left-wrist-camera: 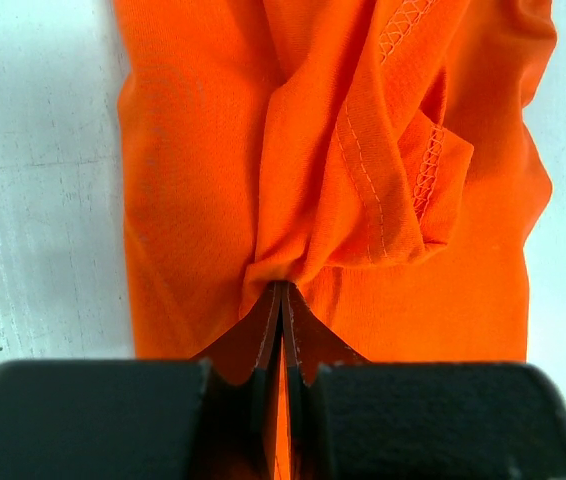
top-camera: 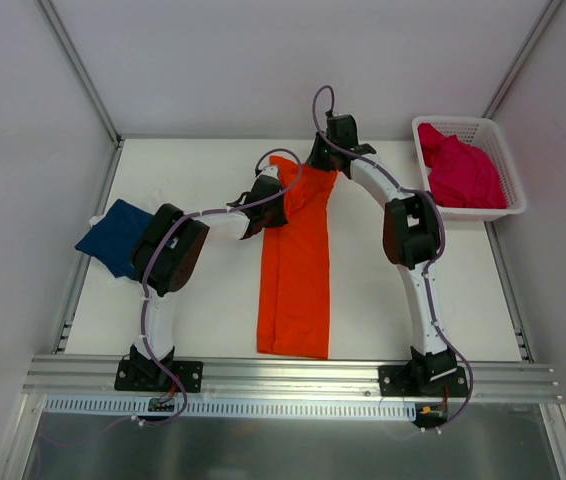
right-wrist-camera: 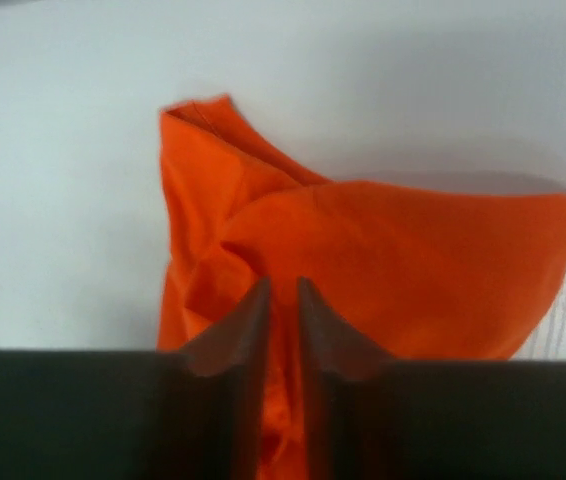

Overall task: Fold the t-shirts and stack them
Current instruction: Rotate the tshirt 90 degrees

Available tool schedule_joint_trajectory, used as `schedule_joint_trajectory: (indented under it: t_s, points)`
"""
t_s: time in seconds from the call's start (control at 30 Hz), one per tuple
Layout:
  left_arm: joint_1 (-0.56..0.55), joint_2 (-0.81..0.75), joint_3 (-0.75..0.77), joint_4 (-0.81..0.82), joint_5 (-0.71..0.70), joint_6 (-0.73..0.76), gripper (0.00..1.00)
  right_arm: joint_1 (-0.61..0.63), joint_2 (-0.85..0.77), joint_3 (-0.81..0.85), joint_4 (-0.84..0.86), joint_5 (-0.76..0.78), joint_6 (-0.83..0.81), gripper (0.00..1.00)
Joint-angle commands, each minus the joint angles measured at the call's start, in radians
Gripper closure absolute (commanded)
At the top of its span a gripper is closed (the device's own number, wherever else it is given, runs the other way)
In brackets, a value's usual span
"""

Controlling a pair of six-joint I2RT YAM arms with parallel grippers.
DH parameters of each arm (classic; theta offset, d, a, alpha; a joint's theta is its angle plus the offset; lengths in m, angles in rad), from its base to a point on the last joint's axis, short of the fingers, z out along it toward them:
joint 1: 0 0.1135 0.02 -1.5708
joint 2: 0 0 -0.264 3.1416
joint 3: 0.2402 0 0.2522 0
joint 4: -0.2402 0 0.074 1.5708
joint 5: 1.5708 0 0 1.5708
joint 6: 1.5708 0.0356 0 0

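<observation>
The orange t-shirt [top-camera: 295,270] lies as a long narrow strip down the middle of the table. My left gripper [top-camera: 268,205] is shut on a bunched fold of it at its upper left [left-wrist-camera: 281,285]; hemmed sleeve cloth [left-wrist-camera: 403,150] is gathered just ahead of the tips. My right gripper [top-camera: 325,155] is just above the shirt's far end [right-wrist-camera: 283,285], with nothing between the slightly open fingers. The navy blue t-shirt [top-camera: 113,236] lies folded at the left edge. The magenta pink t-shirt [top-camera: 460,170] is crumpled in the basket.
A white mesh basket [top-camera: 503,170] stands at the back right corner. White walls with metal frame bars close in the table on three sides. A metal rail [top-camera: 283,375] runs along the near edge by the arm bases.
</observation>
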Motion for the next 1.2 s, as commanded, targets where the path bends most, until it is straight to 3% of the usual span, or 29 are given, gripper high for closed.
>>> schedule_joint_trajectory:
  t_s: [0.0,0.03,0.1,0.17,0.27,0.77,0.93,1.07,1.17]
  points:
    - [0.014,-0.028,-0.018,-0.014,0.017,0.009,1.00,0.001,-0.081,-0.099,0.045,-0.033,-0.017,0.74]
    - [0.014,-0.028,-0.017,-0.015,0.018,0.009,1.00,0.001,-0.097,-0.121,0.052,-0.039,-0.022,0.57]
    - [0.014,-0.028,-0.017,-0.014,0.021,0.007,1.00,0.004,-0.131,-0.168,0.059,-0.049,-0.029,0.33]
    - [0.014,-0.028,-0.017,-0.014,0.023,0.004,1.00,0.010,-0.152,-0.190,0.056,-0.059,-0.035,0.26]
    - [0.014,-0.028,-0.022,-0.012,0.024,0.000,1.00,0.024,-0.169,-0.208,0.063,-0.066,-0.036,0.23]
    - [0.014,-0.039,-0.043,-0.008,0.024,0.001,1.00,0.047,-0.163,-0.182,0.058,-0.062,-0.026,0.26]
    - [0.014,-0.039,-0.046,-0.006,0.026,0.004,1.00,0.050,-0.140,-0.181,0.069,-0.060,-0.016,0.50]
    - [0.014,-0.038,-0.051,-0.006,0.024,0.004,1.00,0.050,-0.126,-0.158,0.069,-0.060,-0.009,0.63]
    - [0.015,-0.035,-0.052,-0.004,0.026,0.004,1.00,0.050,-0.115,-0.147,0.064,-0.066,-0.008,0.66]
